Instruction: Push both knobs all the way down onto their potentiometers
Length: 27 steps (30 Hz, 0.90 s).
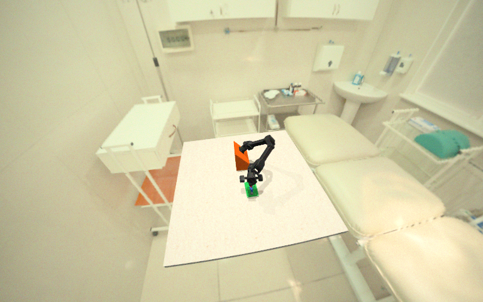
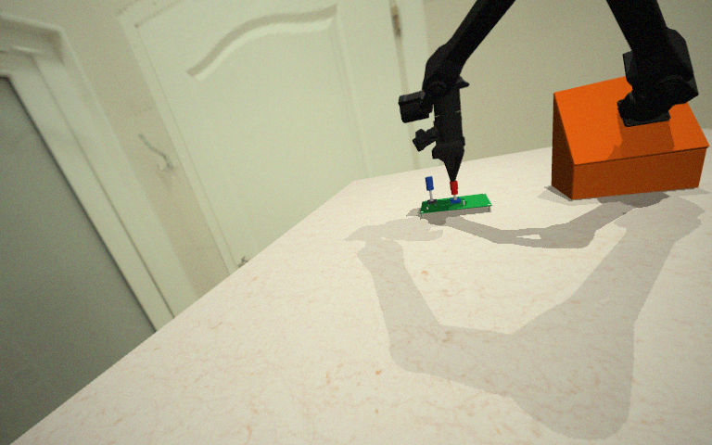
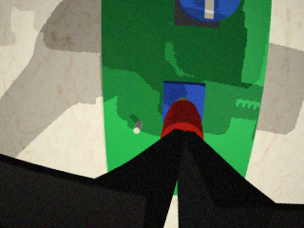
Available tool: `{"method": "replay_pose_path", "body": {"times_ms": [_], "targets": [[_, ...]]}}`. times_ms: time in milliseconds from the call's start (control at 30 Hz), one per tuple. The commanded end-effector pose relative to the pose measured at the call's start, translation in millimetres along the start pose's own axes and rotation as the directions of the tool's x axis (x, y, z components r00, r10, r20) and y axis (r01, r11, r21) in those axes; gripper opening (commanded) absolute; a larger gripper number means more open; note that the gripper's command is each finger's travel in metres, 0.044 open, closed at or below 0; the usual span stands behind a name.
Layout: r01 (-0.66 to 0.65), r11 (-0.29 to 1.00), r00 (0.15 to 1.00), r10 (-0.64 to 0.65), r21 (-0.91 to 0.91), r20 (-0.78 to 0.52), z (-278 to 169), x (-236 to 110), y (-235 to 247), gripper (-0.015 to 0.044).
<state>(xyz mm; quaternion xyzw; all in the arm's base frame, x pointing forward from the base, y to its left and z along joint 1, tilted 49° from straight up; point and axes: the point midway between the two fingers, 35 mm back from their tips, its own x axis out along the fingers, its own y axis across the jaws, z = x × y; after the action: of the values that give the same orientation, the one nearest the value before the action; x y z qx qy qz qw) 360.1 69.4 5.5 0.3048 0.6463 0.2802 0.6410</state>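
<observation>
Beside a matt orange block (image 2: 624, 141), a smooth green circuit board (image 2: 469, 201) carries glossy red (image 2: 453, 187) and blue (image 2: 428, 183) plastic-looking knobs on a pale, marble-veined matt table (image 2: 294, 336).
</observation>
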Motion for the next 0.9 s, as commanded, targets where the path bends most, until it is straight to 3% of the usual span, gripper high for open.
{"method": "replay_pose_path", "body": {"times_ms": [0, 867], "targets": [[0.003, 1.000, 1.000, -0.003, -0.015, -0.012, -0.2, 9.0, 1.9, 0.0000], [0.002, 1.000, 1.000, -0.003, -0.015, -0.012, -0.3, 15.8, 1.9, 0.0000]]}}
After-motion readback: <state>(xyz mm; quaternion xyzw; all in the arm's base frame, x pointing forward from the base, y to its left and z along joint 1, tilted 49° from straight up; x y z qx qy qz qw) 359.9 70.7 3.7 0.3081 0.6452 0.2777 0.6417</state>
